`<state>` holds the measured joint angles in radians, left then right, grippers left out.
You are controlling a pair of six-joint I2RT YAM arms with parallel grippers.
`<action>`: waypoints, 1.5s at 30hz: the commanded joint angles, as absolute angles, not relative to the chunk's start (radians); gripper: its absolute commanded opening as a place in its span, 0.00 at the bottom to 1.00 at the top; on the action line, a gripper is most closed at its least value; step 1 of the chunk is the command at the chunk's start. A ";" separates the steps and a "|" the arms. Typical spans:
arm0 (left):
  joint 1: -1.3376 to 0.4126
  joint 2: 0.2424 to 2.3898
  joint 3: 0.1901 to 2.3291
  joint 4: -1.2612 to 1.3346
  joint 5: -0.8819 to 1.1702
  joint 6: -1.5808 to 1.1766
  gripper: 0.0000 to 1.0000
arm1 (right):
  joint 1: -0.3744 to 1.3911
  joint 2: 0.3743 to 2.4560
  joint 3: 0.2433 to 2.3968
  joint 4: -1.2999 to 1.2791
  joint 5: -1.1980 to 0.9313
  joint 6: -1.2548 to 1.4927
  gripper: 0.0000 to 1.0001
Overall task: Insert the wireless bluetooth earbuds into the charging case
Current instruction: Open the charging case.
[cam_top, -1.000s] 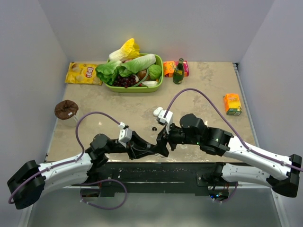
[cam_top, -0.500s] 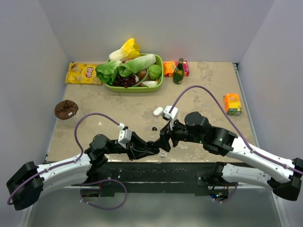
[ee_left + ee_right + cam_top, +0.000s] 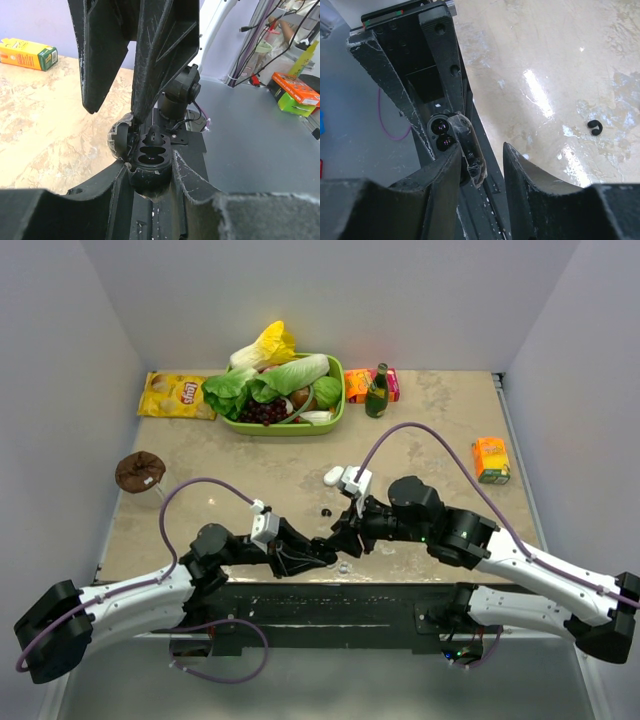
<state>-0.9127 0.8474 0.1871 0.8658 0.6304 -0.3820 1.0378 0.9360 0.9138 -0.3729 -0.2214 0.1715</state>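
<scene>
By the desk's point(image 3: 440, 430) front edge, left tool point(image 3: 323, 558) clamps open black oval case point(image 3: 149, 157); empty half-open right tool point(image 3: 116, 95) sits nearer glossy black earbud point(image 3: 594, 127) beyond.

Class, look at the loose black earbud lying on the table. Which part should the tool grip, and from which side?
Probably from straight above, pinching the black earbud across its small curled body: it lies low on the table, nothing crowding it.

The charging case point(image 3: 149, 159) is half hidden by the left gripper point(image 3: 149, 167) — its wells too dark to tell whether filled.
</scene>
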 commanded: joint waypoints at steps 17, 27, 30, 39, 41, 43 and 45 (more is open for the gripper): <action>-0.923 0.848 0.221 0.939 0.646 -0.361 0.00 | 1.031 1.002 0.910 -0.341 -0.291 0.141 0.37; -0.923 0.862 0.219 0.937 0.643 -0.359 0.00 | 1.031 0.993 0.919 -0.348 -0.299 0.135 0.13; -0.923 0.871 0.221 0.936 0.643 -0.359 0.03 | 1.031 0.996 0.931 -0.364 -0.307 0.123 0.00; -0.923 0.885 0.219 0.917 0.612 -0.350 0.39 | 1.031 0.996 0.959 -0.413 -0.334 0.081 0.00; -0.923 0.885 0.221 0.910 0.601 -0.344 0.44 | 1.032 0.999 0.960 -0.419 -0.342 0.075 0.00; -0.923 0.882 0.219 0.905 0.580 -0.342 0.52 | 1.032 1.000 0.962 -0.420 -0.348 0.072 0.00; -0.923 0.879 0.215 0.904 0.565 -0.339 0.78 | 1.032 1.005 0.963 -0.422 -0.353 0.068 0.00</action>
<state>-0.9188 0.8852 0.1875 0.8593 0.6090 -0.3710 1.0336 1.0016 0.9146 -0.4103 -0.3099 0.0887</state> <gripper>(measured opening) 0.532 0.185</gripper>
